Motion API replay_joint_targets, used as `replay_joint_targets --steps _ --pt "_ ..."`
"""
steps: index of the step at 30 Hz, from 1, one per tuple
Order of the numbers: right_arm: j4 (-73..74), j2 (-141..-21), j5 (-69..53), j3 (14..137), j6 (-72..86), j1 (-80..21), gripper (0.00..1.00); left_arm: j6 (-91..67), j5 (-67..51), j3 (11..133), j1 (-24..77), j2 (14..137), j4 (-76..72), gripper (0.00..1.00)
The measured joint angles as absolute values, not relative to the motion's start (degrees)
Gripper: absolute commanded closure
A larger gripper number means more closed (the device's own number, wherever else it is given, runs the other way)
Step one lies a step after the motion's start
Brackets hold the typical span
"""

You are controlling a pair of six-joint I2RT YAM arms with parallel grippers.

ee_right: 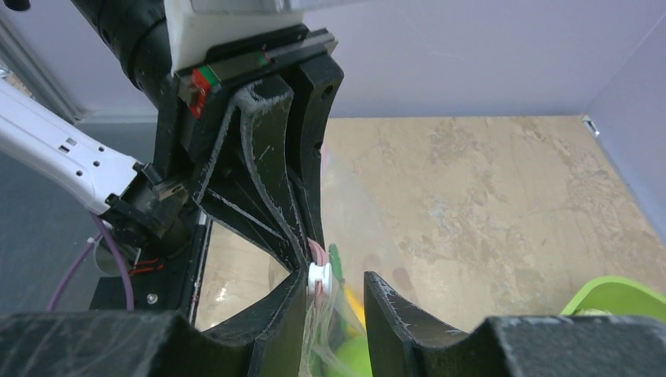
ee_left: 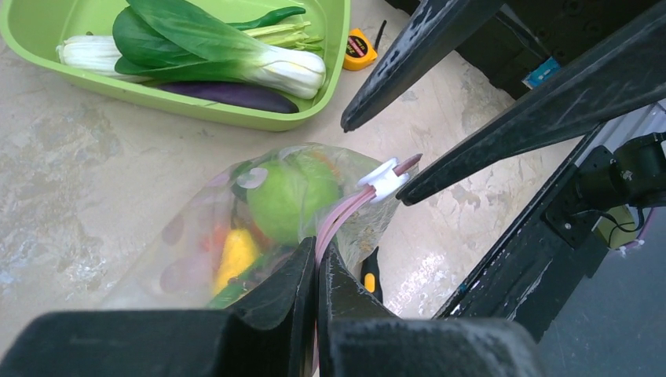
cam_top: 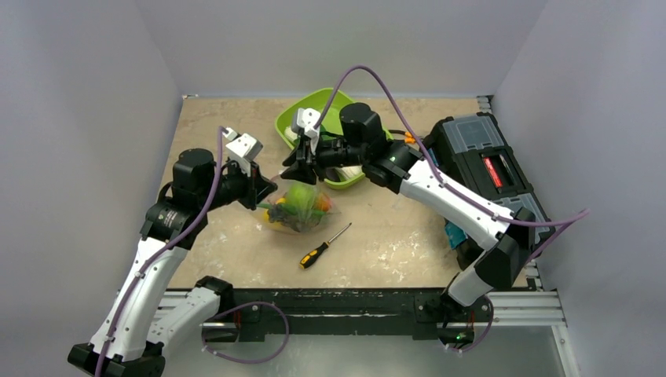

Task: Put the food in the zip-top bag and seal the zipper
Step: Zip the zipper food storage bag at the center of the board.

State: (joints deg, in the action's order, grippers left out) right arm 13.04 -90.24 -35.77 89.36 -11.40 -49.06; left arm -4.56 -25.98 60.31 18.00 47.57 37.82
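The clear zip-top bag (cam_top: 298, 208) lies mid-table holding the food: a green apple (ee_left: 292, 196), a yellow piece (ee_left: 236, 255) and orange and red bits. My left gripper (ee_left: 317, 250) is shut on the pinkish zipper (ee_left: 345, 210) at the bag's mouth; it also shows in the top view (cam_top: 265, 191). My right gripper (ee_right: 334, 287) is open, its jaws either side of the white slider (ee_right: 320, 279), which rests against the left finger. The slider also shows in the left wrist view (ee_left: 382, 178). In the top view the right gripper (cam_top: 301, 174) hangs over the bag's far end.
The lime-green tray (ee_left: 330, 78) behind the bag holds bok choy (ee_left: 204, 47) and an eggplant (ee_left: 228, 96). A yellow tape measure (ee_left: 360, 49) lies beside it. A black-and-yellow screwdriver (cam_top: 323, 246) lies in front of the bag. A black toolbox (cam_top: 487, 165) stands at the right.
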Motion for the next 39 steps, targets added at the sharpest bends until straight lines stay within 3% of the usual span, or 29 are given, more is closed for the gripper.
replay_joint_targets --steps 6,11,20,32,36,39 --pt "14.39 -90.24 -35.59 91.83 -12.56 -49.41 0.74 -4.95 -26.37 60.31 18.0 47.55 37.82 1.0" --pt "16.75 -90.24 -35.46 92.68 -13.3 -50.5 0.63 -4.99 -26.59 60.31 18.0 47.51 37.82 1.0" --pt "19.57 -90.61 -34.09 95.35 -14.79 -51.92 0.71 -5.08 -26.92 60.31 17.78 47.48 37.82 1.0" --pt "22.94 -92.2 -31.59 97.54 -16.73 -52.12 0.7 -5.19 -27.33 60.27 17.63 47.0 37.82 1.0" --pt "23.33 -93.21 -31.03 97.82 -17.04 -52.14 0.78 -5.19 -27.66 60.23 17.63 46.98 37.82 1.0" --pt "24.23 -94.0 -31.03 98.41 -17.3 -52.23 0.91 -5.19 -27.75 60.2 17.63 46.98 37.82 1.0"
